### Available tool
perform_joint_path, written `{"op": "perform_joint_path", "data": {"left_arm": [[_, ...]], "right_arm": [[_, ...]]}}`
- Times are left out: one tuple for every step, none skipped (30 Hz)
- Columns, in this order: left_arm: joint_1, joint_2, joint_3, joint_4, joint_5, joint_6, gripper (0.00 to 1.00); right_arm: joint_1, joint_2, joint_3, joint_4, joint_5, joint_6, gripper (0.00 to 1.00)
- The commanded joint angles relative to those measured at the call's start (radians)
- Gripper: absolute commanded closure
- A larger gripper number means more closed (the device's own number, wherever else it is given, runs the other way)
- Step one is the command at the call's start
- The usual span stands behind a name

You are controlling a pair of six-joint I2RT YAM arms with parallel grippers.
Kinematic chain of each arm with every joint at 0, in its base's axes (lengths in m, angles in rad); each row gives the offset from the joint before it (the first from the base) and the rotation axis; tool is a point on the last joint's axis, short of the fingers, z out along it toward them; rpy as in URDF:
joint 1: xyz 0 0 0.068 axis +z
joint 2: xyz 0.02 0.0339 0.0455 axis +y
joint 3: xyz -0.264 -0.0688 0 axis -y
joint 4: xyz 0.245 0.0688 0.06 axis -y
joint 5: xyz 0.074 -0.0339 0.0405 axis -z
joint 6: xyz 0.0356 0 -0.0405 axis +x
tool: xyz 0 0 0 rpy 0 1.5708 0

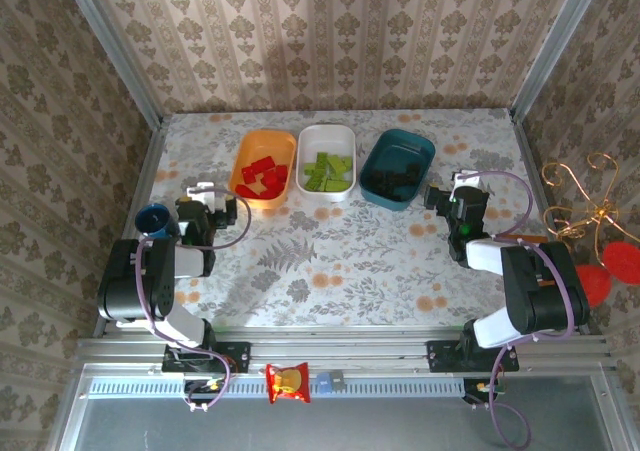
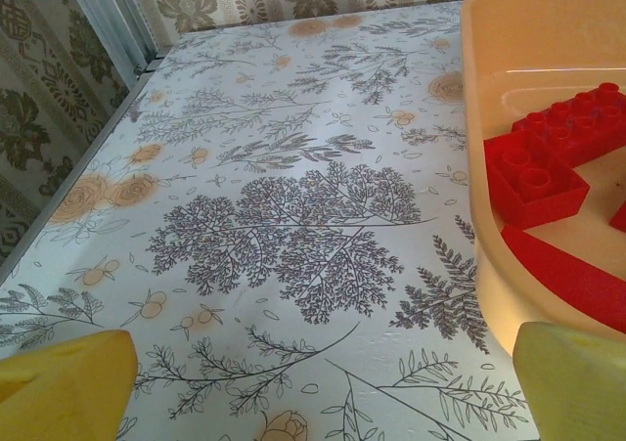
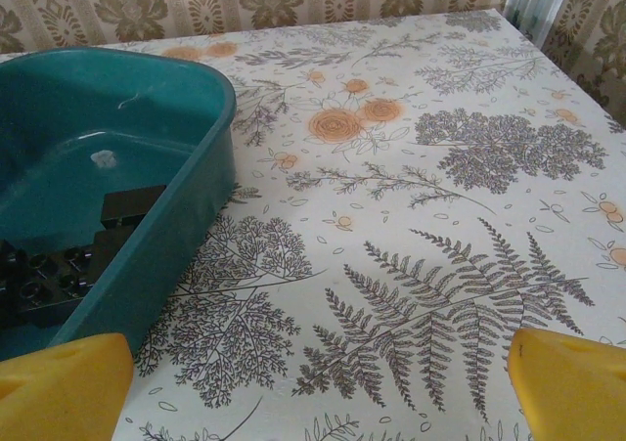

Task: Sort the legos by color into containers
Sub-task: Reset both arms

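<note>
Handling: small red plastic lego bricks (image 2: 540,172) in shallow orange plastic tray (image 2: 489,265) look light, rigid, slick; pinch flat side walls, not studs. left gripper (image 2: 313,392), right gripper (image 3: 313,387): jaws wide, empty.

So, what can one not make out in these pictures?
1. Black legos: top view, too dark and small to count; right wrist view, tray wall and left edge hide some.
2. Red legos: left wrist view, right edge cuts them off.
3. Cup: top view, inside too small to see.
</note>
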State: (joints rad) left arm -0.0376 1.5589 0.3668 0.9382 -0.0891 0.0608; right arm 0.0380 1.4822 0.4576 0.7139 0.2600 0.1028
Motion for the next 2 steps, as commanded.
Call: {"op": "perform_joint_path", "data": {"left_arm": [[0.009, 0.003, 0.022, -0.006, 0.015, 0.005, 0.00], [0.008, 0.003, 0.021, -0.006, 0.015, 0.005, 0.00]], "right_arm": [[-0.004, 0.001, 0.006, 0.001, -0.006, -0.017, 0.00], [-0.004, 0.000, 0.005, 0.003, -0.007, -0.017, 0.00]]}}
